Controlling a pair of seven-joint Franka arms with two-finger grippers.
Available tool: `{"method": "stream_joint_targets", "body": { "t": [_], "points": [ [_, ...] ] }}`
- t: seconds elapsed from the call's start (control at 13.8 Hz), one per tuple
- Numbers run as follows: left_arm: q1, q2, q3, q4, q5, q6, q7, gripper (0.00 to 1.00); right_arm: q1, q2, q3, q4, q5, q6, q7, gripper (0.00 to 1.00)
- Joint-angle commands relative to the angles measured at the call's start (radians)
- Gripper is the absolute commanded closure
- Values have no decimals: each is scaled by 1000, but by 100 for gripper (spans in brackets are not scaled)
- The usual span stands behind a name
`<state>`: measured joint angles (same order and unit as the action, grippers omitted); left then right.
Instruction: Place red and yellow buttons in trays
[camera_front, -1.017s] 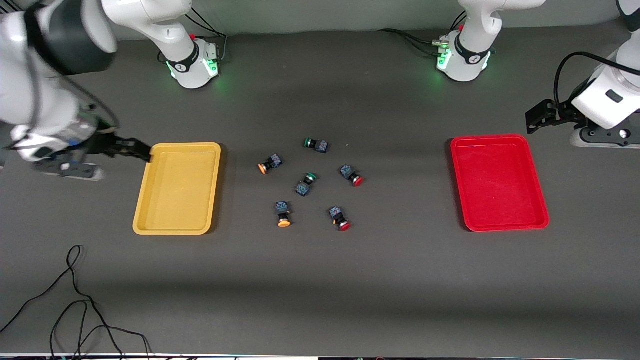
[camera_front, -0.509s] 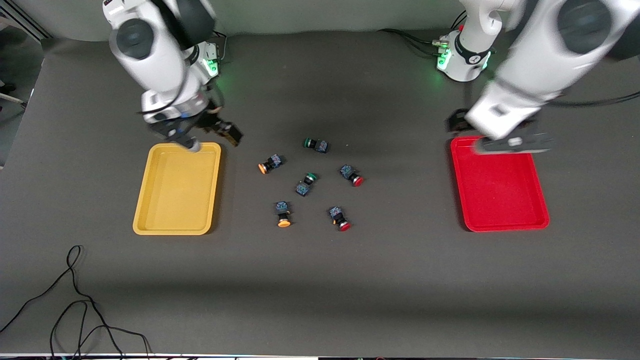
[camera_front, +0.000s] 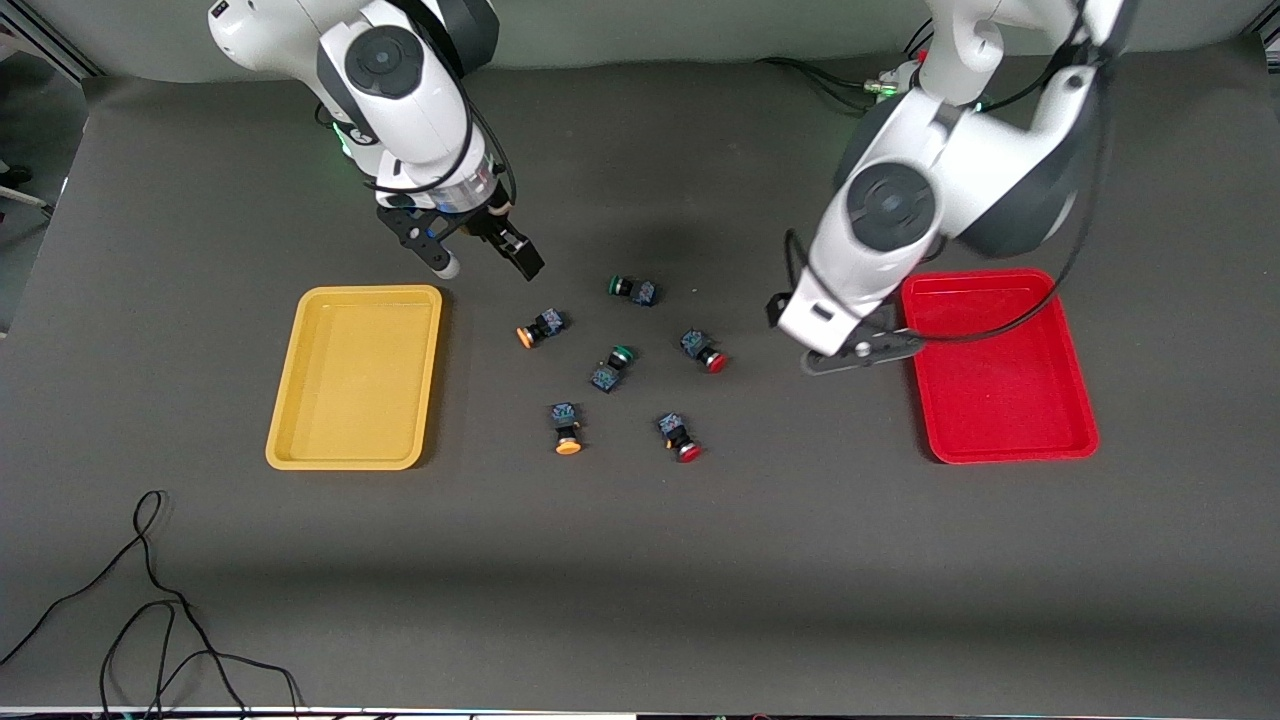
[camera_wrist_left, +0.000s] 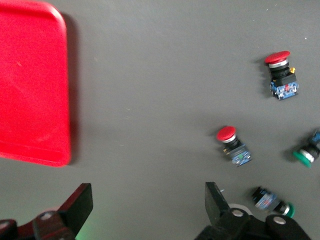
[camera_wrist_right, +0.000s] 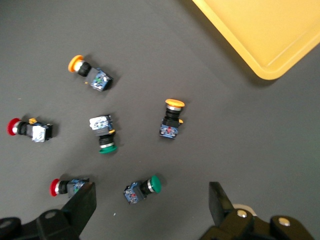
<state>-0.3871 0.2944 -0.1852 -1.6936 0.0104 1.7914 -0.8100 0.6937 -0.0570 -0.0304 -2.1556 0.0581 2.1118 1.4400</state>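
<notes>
The right hand (camera_front: 478, 252) hangs with its fingers spread and empty over the bare desk (camera_front: 640, 560), between the yellow tray (camera_front: 357, 376) and the loose cluster of buttons; the left hand (camera_front: 852, 352) hangs likewise spread and empty over the desk just beside the red tray (camera_front: 998, 364). Both trays hold nothing. All six switches lie on their sides between the trays: one orange-yellow button (camera_front: 541, 327) closest to the right hand, a second orange-yellow button (camera_front: 566, 427) nearer the front camera, one red button (camera_front: 702, 350) toward the left arm's end, and a second red button (camera_front: 679, 436) nearer the camera. Two green-capped switches (camera_front: 613, 367) lie among them and do not belong to the task. The main risk is a wrong pick: one green switch lies near the middle of the group, close to the task buttons, so a slightly offset descent may close on it or knock a neighbour aside. The buttons are small with round caps, so a pinch on the cap is likely to slip or roll. Both arms converge on one cluster, so collision is possible.
</notes>
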Motion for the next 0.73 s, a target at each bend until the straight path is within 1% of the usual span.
{"method": "stream_joint_targets", "body": {
  "t": [0.0, 0.07, 0.22, 0.29, 0.36, 0.51, 0.65],
  "points": [
    [-93, 87, 9, 12, -23, 83, -222, 0, 35, -1, -11, -96, -3, 109, 52, 0],
    [-128, 124, 10, 12, -23, 117, -295, 0, 38, 21, -11, -118, -3, 147, 83, 0],
    [-147, 213, 6, 12, -46, 202, -392, 0, 69, 92, -13, -124, -7, 206, 108, 0],
    [-147, 245, 6, 11, -99, 244, -402, 0, 67, 123, -13, -125, -23, 239, 115, 0],
    [-153, 281, 4, 11, -124, 285, -411, 1, 66, 152, -14, -136, -32, 281, 117, 0],
    [-180, 327, 4, 9, -139, 354, -446, 2, 67, 215, -16, -167, -32, 380, 120, 0],
    [-190, 359, 4, 5, -139, 388, -462, 4, 66, 276, -19, -199, -32, 489, 120, 0]
  ]
}}
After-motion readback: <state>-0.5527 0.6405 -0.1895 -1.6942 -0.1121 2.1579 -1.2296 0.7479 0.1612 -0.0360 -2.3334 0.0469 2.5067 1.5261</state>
